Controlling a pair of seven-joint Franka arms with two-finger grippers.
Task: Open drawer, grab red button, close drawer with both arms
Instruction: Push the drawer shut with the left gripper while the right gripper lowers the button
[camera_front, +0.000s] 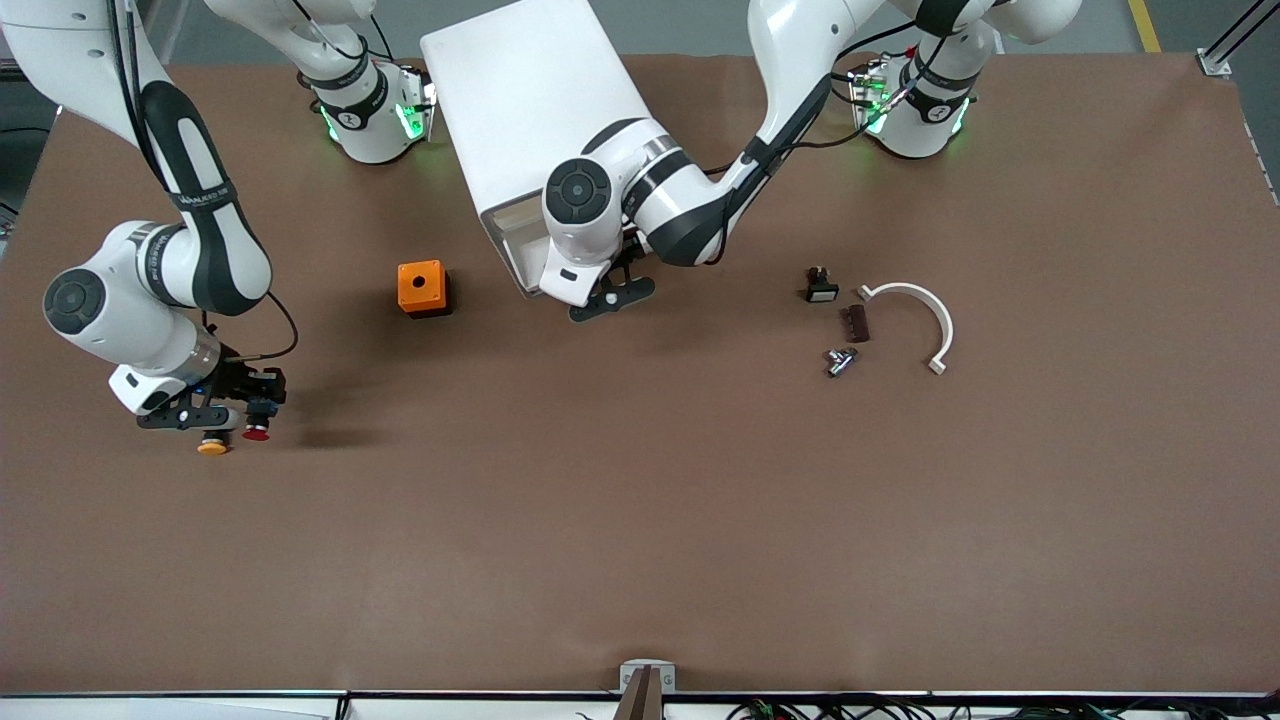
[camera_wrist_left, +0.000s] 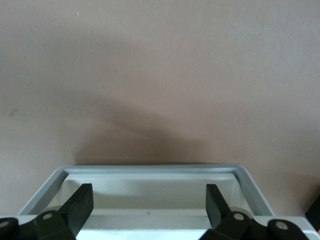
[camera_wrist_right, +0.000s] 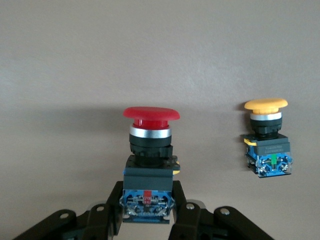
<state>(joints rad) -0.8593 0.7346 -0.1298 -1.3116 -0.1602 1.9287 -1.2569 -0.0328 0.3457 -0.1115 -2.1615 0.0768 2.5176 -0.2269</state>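
The red-capped button (camera_wrist_right: 151, 114) sits between my right gripper's (camera_wrist_right: 147, 210) fingers, which are shut on its blue rear block. In the front view this gripper (camera_front: 243, 412) holds the button (camera_front: 256, 432) low over the table at the right arm's end. The drawer (camera_front: 520, 255) of the white cabinet (camera_front: 530, 110) stands pulled out. My left gripper (camera_front: 612, 297) is at the drawer's front. In the left wrist view its fingers are wide open (camera_wrist_left: 149, 205) over the drawer's grey rim (camera_wrist_left: 150, 170), holding nothing. The drawer's inside looks empty.
A like button with a yellow-orange cap (camera_front: 212, 447) lies on the table beside the red one, also in the right wrist view (camera_wrist_right: 266, 131). An orange box with a hole (camera_front: 421, 288) stands beside the cabinet. A black part (camera_front: 821, 287), brown block (camera_front: 857, 323), metal part (camera_front: 840, 361) and white curved piece (camera_front: 920, 320) lie toward the left arm's end.
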